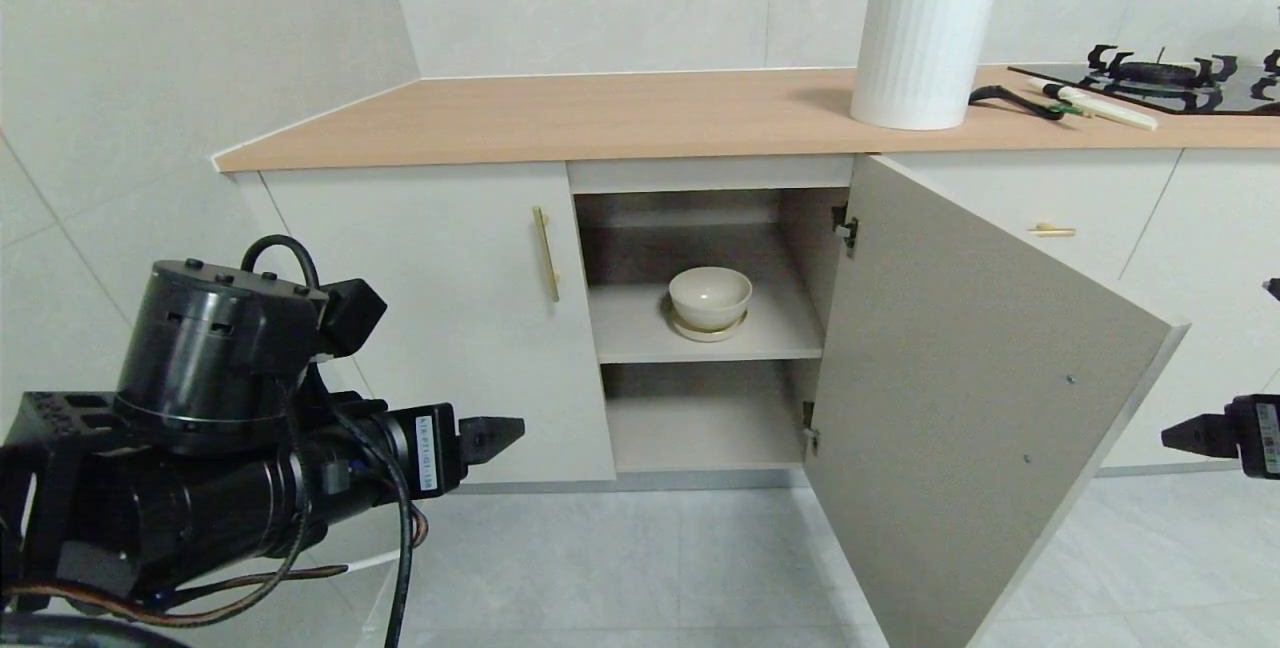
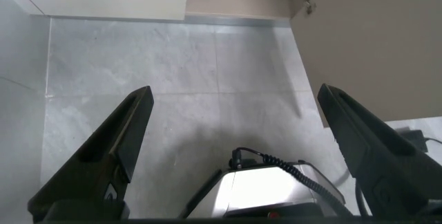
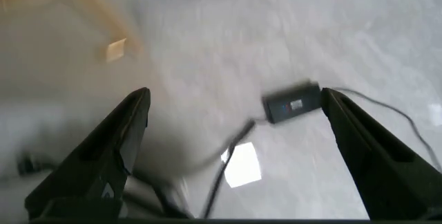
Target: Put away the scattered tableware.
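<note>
Head view shows a bowl (image 1: 710, 296) on a plate (image 1: 706, 332) on the top shelf (image 1: 635, 328) of the cupboard, at 12 o'clock, with its door (image 1: 960, 378) wide open. Left gripper (image 1: 505, 431) sits at 7 o'clock and right gripper (image 1: 1180, 435) at 4 o'clock. Both are spread wide and hold nothing.

upper shelf (image 1: 640, 333): bowl (image 1: 710, 295) on saucer (image 1: 706, 332) | countertop (image 1: 600, 113): white ribbed canister (image 1: 925, 38), utensils (image 1: 1100, 110) just beside it
</note>
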{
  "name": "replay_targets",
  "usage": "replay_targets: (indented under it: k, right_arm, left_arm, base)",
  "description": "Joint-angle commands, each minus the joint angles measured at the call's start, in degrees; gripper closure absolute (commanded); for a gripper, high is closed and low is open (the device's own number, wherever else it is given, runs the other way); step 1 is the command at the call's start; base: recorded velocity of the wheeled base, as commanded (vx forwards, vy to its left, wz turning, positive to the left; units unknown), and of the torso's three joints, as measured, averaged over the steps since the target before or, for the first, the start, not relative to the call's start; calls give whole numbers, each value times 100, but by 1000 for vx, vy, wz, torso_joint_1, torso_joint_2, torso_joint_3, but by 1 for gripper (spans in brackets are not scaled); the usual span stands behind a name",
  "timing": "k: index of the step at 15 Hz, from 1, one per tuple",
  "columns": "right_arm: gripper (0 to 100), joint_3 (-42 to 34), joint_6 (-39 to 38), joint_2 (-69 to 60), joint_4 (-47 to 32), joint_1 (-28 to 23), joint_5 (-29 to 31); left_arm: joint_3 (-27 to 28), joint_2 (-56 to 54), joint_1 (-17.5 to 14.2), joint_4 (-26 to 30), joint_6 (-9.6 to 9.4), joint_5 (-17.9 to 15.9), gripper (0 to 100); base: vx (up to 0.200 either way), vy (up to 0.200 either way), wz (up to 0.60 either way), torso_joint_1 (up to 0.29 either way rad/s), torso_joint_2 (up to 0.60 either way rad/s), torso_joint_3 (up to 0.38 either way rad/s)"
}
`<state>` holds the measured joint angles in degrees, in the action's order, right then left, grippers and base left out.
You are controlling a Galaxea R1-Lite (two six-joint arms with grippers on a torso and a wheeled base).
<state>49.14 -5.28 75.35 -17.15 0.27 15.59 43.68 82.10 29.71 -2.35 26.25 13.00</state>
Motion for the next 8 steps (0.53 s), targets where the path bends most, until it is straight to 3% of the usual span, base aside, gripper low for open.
replay_targets:
  k: [1,5,8]
  right_arm:
    - [0,-1,-219,410,353,-123,-4]
    - [0,8,-922,990,1241,-88,-118]
    - [0,25,-1291,1043,1311,140,-329]
  left_arm:
    - [0,-1,0,-2,3,1,0]
    - [0,-1,0,-2,3,1,0]
    - [0,-1,0,-2,3,1,0]
  base:
    - [0,0,0,0,0,0]
    - [0,0,0,0,0,0]
    - [0,0,0,0,0,0]
